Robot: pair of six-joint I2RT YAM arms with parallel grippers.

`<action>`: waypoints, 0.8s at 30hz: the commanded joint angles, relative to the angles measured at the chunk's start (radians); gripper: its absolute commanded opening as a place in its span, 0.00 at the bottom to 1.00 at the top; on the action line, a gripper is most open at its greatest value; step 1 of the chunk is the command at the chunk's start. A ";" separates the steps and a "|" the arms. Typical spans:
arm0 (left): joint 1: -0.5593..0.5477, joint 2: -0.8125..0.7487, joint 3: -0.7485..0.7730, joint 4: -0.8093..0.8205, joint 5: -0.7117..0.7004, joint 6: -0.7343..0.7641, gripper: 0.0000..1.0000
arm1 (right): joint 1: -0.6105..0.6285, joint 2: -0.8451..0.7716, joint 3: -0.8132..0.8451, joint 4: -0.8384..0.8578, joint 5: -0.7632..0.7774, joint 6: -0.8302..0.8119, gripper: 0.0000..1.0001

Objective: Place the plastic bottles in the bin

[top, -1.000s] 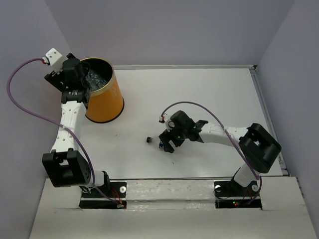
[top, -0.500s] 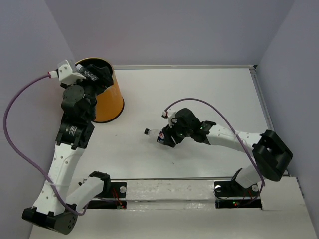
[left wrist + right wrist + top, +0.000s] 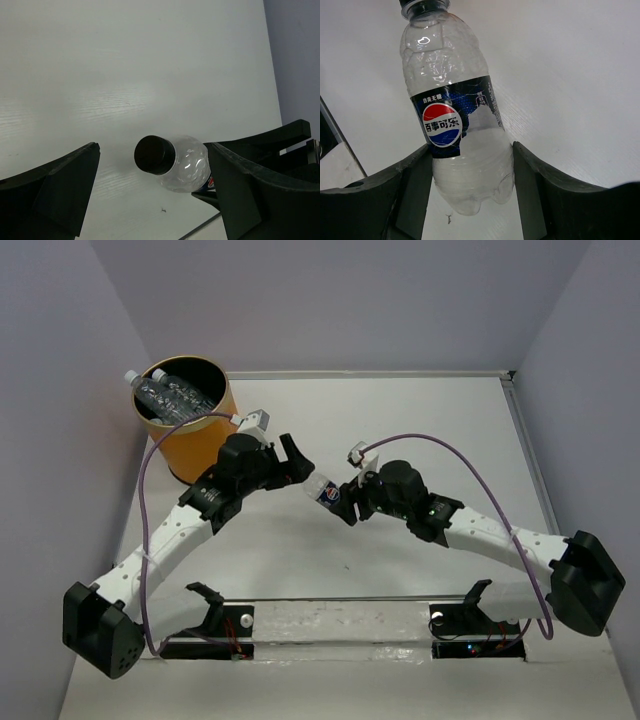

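My right gripper (image 3: 348,502) is shut on the base of a clear plastic bottle (image 3: 324,490) with a dark Pepsi label and black cap, held above the table; the bottle fills the right wrist view (image 3: 455,115). My left gripper (image 3: 298,466) is open, its jaws on either side of the bottle's cap end without touching it; the cap (image 3: 155,155) points at the left wrist camera. The orange bin (image 3: 195,430) stands at the far left and holds several clear bottles (image 3: 175,395), one poking over its rim.
The white table (image 3: 420,430) is bounded by a raised edge on the right and grey walls behind. A small dark speck (image 3: 346,562) lies on the table near the front.
My left arm swung from the bin down and right to the table's middle, leaving bottles in the bin. My right gripper lifted the Pepsi bottle.
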 commanded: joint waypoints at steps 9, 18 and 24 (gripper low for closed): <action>-0.069 0.140 0.011 0.204 0.118 -0.055 0.62 | 0.004 -0.039 -0.027 0.109 0.055 0.025 0.41; -0.069 0.088 -0.016 0.265 0.056 -0.093 0.05 | 0.004 -0.056 -0.042 0.130 0.078 0.048 0.45; -0.069 0.059 0.036 0.259 -0.051 -0.059 0.00 | 0.004 -0.071 -0.051 0.141 0.098 0.060 0.81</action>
